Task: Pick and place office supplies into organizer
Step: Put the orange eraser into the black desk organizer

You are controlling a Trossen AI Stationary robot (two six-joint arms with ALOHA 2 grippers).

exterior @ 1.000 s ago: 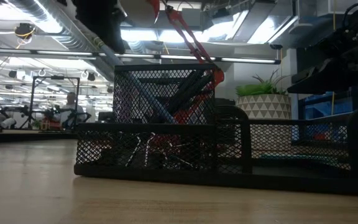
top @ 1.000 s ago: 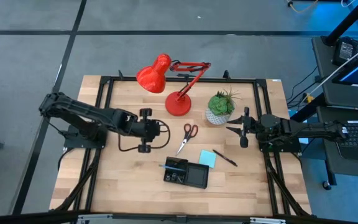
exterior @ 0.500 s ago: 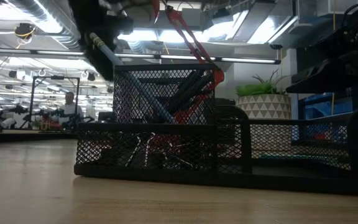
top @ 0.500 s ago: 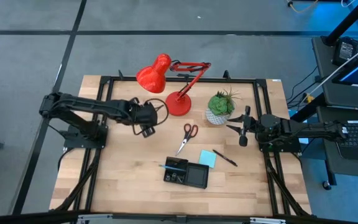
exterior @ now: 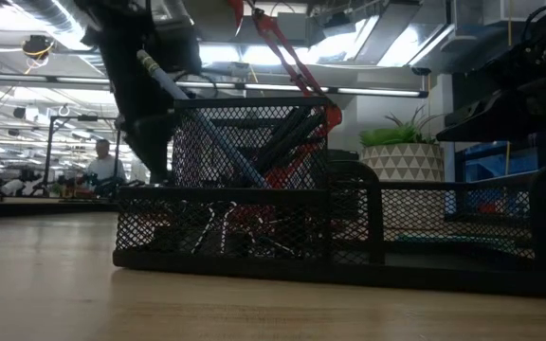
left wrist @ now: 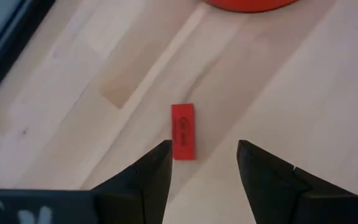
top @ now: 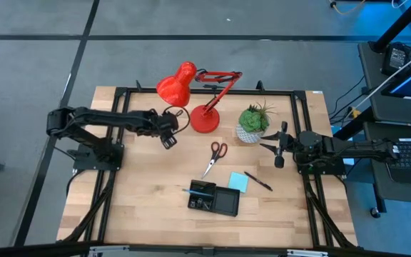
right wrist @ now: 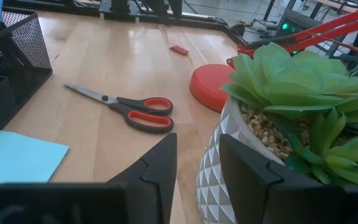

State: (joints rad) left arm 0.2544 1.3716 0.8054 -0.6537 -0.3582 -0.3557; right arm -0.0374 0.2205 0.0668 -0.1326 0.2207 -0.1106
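While the left gripper (left wrist: 201, 163) hovers over the table (top: 141, 207) near the lamp base (top: 205, 120), its jaws stand open just short of a small red piece (left wrist: 183, 131). The right gripper (top: 280, 145) waits beside the potted plant (top: 252, 123), jaws parted and empty. Scissors (top: 214, 157), sticky-note pad (top: 237, 181) and pen (top: 258, 180) lie near the organizer (top: 214, 199).

On the wooden bench (top: 141, 207), the left gripper (top: 170, 135) sits near the red desk lamp (top: 198, 93), close to its round base. The right gripper (top: 278, 146) rests just beside the potted plant (top: 253, 123). Red-handled scissors (top: 215, 157) lie mid-bench. Nearer the front edge, the black organizer (top: 214, 200) touches the light blue sticky-note pad (top: 238, 182), with a dark pen (top: 259, 180) just beyond the pad.
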